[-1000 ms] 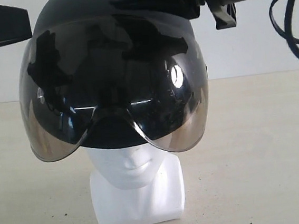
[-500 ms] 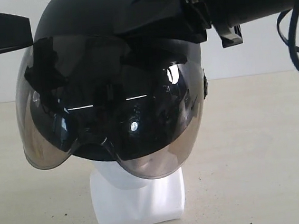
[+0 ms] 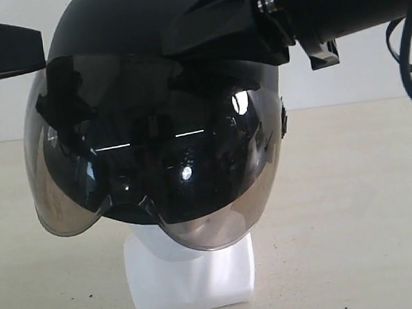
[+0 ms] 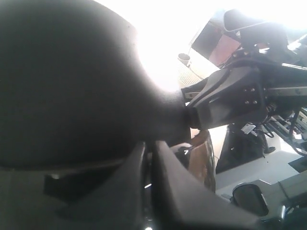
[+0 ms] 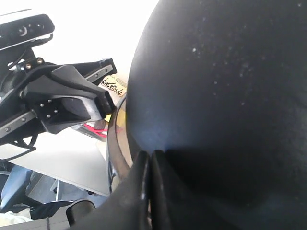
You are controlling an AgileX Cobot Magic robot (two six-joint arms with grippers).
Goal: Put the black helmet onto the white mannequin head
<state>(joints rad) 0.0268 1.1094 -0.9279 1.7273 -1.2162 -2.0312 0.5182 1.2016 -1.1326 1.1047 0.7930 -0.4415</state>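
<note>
Two arms bracket the black helmet (image 3: 121, 31) from opposite sides, one against each flank of its shell, which looks like a way to steer it without needing a grip on the smooth dome. The left gripper (image 4: 147, 153) has its fingers pressed together, tips set against the matte shell and holding nothing between them. The right gripper (image 5: 149, 160) shows the same narrow seam between closed fingers, nosed up to the helmet's curve.

The helmet sits over the white mannequin head (image 3: 192, 276), whose face is hidden behind the smoky visor (image 3: 155, 159); only the chin area and blocky neck base show beneath it, standing on the table (image 3: 357, 206). The visor's lower edge hangs unevenly, lower toward the right arm's side, so the helmet seems tilted rather than squarely seated. My judgement is that lowering is largely done and levelling remains; a push from one side alone could tip the light base
</note>
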